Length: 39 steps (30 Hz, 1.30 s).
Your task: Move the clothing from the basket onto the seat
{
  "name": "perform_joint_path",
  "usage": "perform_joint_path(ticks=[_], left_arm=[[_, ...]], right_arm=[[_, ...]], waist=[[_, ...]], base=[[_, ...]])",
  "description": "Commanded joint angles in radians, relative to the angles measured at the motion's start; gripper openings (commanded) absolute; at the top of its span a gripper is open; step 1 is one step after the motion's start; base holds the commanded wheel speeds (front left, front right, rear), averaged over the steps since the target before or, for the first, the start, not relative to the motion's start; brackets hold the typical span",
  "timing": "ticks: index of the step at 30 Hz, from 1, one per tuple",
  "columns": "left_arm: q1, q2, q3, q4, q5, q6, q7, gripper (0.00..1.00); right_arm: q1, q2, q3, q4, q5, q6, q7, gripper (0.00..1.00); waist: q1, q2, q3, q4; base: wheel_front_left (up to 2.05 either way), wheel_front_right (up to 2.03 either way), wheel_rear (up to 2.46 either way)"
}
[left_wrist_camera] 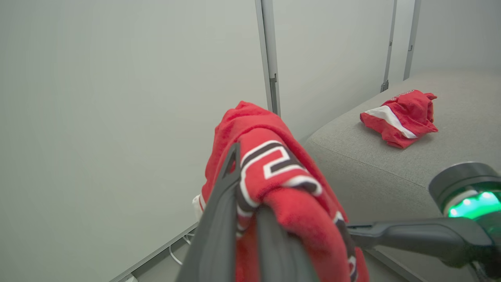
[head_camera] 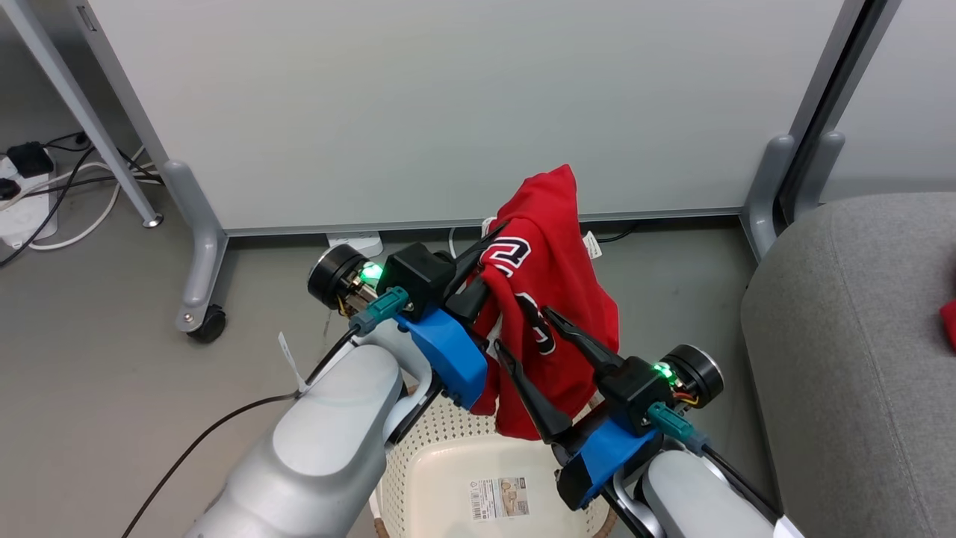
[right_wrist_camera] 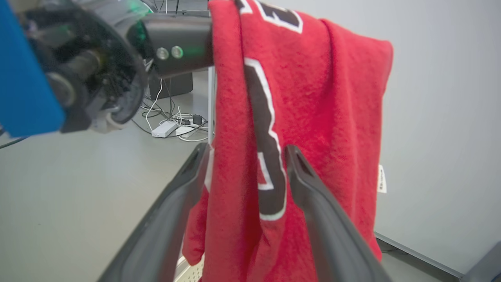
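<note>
A red jersey (head_camera: 553,246) with black-and-white numbers hangs in mid-air above the white laundry basket (head_camera: 407,448), clamped near its top in the tightly closed fingers of the robot's left gripper (head_camera: 482,261). The cloth drapes over those fingers and falls towards the basket's far rim, a small white tag showing at its side. The right gripper (head_camera: 523,329) reaches up beside it with its jaws spread wide and released; its two dark fingers (right_wrist_camera: 313,196) stand either side of a number on the hanging cloth, gripping nothing. The basket sits on the grey floor (head_camera: 112,359) below both arms, a paper label (head_camera: 499,498) on its bare bottom. To the right stands the grey seat (head_camera: 844,336), where a second red garment (left_wrist_camera: 399,117) with a white stripe lies crumpled, well back from the seat's near corner. A pale wall panel (head_camera: 448,97) stands behind, with cables (head_camera: 67,187) trailing at the floor's left edge.
</note>
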Motion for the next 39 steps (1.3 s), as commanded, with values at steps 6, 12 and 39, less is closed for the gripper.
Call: perform_joint_path(ticks=[6,12,39], left_arm=[[-0.027,0.002,-0.013,-0.015,-0.015,0.012,-0.005,0.0],[-0.047,0.002,-0.029,-0.026,-0.027,0.016,-0.005,0.0],[-0.076,0.001,-0.064,-0.038,-0.07,0.034,-0.005,0.0]], right_arm=[[-0.062,0.018,-0.015,0.057,-0.002,-0.001,-0.001,1.0],[-0.111,0.023,-0.012,0.085,0.039,-0.001,-0.001,1.0],[-0.21,0.023,0.005,0.186,0.113,-0.001,-0.001,0.0]], waist=[[-0.0001,0.0,0.023,0.013],[-0.0001,0.0,0.05,0.02],[-0.0001,0.0,0.076,0.025]], base=[[0.0,0.0,0.0],[0.0,0.0,0.0],[0.0,0.0,0.0]])
